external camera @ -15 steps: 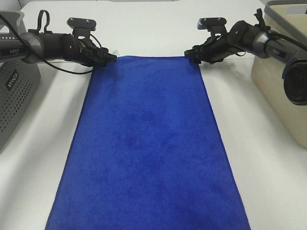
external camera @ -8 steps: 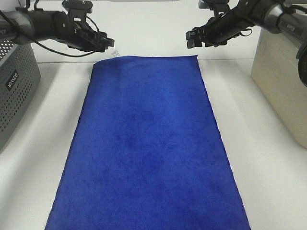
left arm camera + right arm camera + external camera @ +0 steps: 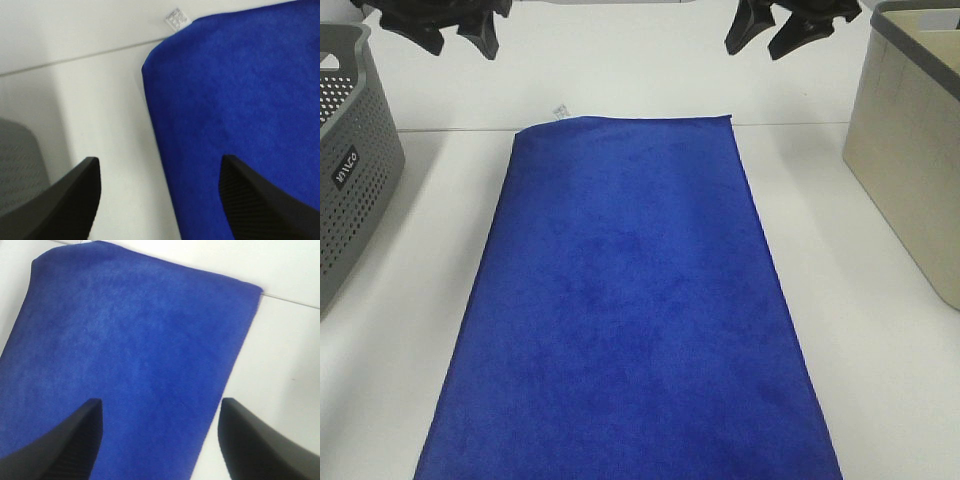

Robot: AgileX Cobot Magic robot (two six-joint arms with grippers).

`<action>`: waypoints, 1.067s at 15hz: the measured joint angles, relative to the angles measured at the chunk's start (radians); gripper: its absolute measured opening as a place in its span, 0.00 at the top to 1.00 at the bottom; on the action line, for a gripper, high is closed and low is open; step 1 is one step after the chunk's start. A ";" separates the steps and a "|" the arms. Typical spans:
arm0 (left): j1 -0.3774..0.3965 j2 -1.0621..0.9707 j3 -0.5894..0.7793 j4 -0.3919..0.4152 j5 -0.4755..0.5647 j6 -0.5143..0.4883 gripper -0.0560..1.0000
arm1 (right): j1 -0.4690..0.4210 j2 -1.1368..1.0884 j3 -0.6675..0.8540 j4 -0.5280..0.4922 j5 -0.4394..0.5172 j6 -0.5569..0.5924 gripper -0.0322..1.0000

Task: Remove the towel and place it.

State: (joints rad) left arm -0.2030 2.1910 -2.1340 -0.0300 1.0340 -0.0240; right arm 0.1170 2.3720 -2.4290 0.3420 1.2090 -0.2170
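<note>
Down at the near edge, the towel point(image 3: 630, 300) lies flat and smooth on the white table point(image 3: 880, 380), running away from me between the grey basket point(image 3: 350, 160) and the beige bin point(image 3: 915, 150). At its far edge the white tag point(image 3: 560, 109) pokes out at the left corner. Further back, both my grippers have just let go of those far corners and lifted clear: my left gripper point(image 3: 435, 22) and right gripper point(image 3: 790, 25) now hang high above the table, fingers spread, nothing between them. I'd call the towel placed, and the job looks about done.
</note>
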 joint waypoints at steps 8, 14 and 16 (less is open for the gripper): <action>0.051 -0.115 0.003 0.180 0.179 -0.181 0.36 | -0.001 -0.246 0.046 -0.193 0.008 0.123 0.33; 0.107 -0.474 0.355 0.157 0.179 -0.146 0.36 | -0.001 -0.746 0.648 -0.228 0.006 0.127 0.33; 0.107 -0.656 0.523 0.166 0.181 -0.146 0.36 | -0.001 -0.937 0.876 -0.210 0.007 0.127 0.33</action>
State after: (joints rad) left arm -0.0960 1.5350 -1.6110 0.1360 1.2150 -0.1700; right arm 0.1160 1.4350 -1.5530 0.1320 1.2160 -0.0900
